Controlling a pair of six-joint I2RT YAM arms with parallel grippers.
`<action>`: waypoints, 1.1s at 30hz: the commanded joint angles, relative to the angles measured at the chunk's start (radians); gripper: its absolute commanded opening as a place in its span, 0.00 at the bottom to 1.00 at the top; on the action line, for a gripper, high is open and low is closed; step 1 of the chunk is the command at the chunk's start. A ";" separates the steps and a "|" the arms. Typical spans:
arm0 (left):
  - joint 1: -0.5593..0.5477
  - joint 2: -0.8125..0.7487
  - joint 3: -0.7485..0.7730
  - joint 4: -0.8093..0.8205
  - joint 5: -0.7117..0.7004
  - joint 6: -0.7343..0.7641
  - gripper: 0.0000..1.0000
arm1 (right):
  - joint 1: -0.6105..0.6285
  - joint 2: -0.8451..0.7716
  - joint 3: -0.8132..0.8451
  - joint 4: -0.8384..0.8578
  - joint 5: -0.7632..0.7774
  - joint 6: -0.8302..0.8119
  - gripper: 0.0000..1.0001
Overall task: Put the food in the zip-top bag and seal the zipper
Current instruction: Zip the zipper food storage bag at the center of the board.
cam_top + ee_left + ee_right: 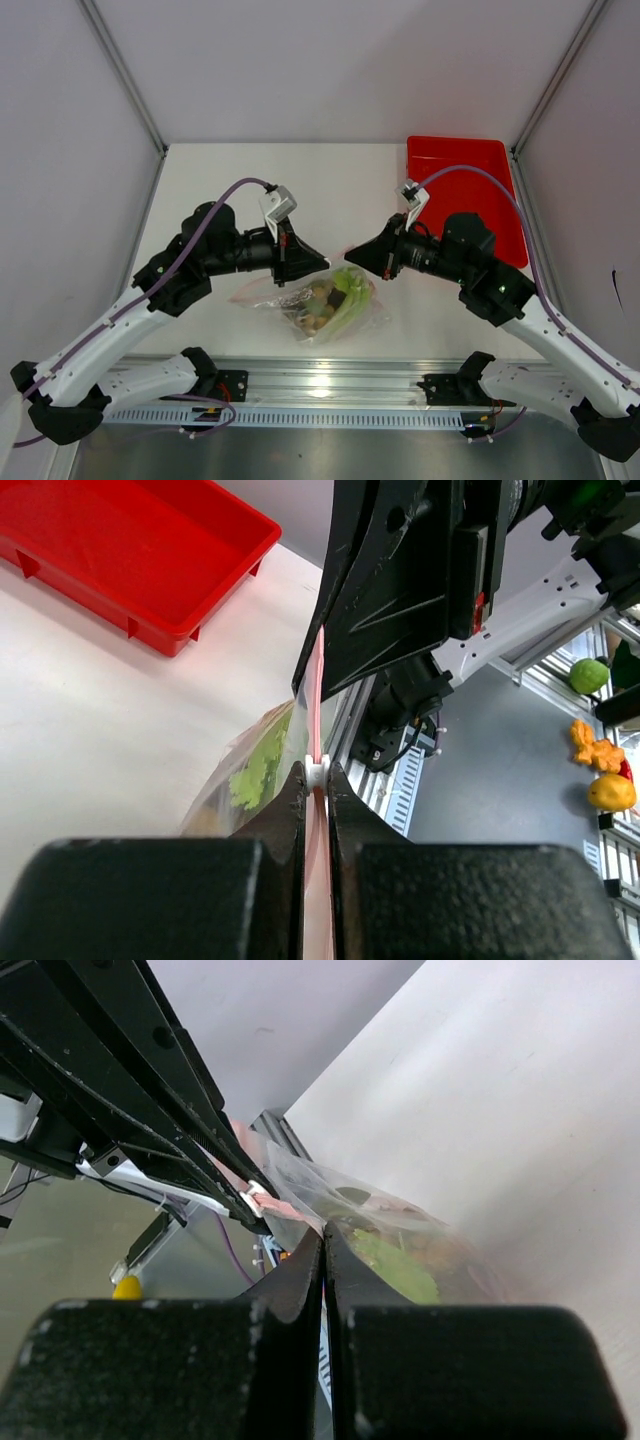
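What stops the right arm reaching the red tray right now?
Probably yes: red tray sits right beside the arm, nothing between. But its jaws are shut on the zip-top bag; release first.

Bright, even overhead light here, only faint shadows on the white table [200, 190]. Glare flares off the near metal rail [320, 378]. Right wrist view goes hazy, the zip-top bag [400, 1250] out of focus.
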 commanded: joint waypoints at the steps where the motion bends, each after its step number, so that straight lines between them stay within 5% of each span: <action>1: -0.010 -0.032 0.016 -0.067 0.016 0.029 0.01 | -0.014 -0.013 0.042 0.083 -0.012 -0.043 0.00; 4: -0.010 -0.029 0.027 -0.071 0.049 0.032 0.01 | -0.011 -0.002 0.069 0.015 -0.074 -0.099 0.00; 10: -0.010 -0.040 0.027 -0.070 0.073 0.029 0.00 | -0.006 -0.013 0.172 -0.163 -0.066 -0.234 0.50; 14: -0.010 -0.041 0.033 -0.076 0.085 0.029 0.01 | -0.006 0.016 0.246 -0.255 -0.131 -0.315 0.64; 21: -0.010 -0.044 0.033 -0.067 0.107 0.020 0.01 | 0.002 0.125 0.364 -0.388 -0.174 -0.412 0.64; 33: -0.010 -0.026 0.007 -0.041 0.139 -0.008 0.01 | 0.098 0.243 0.444 -0.482 -0.186 -0.502 0.45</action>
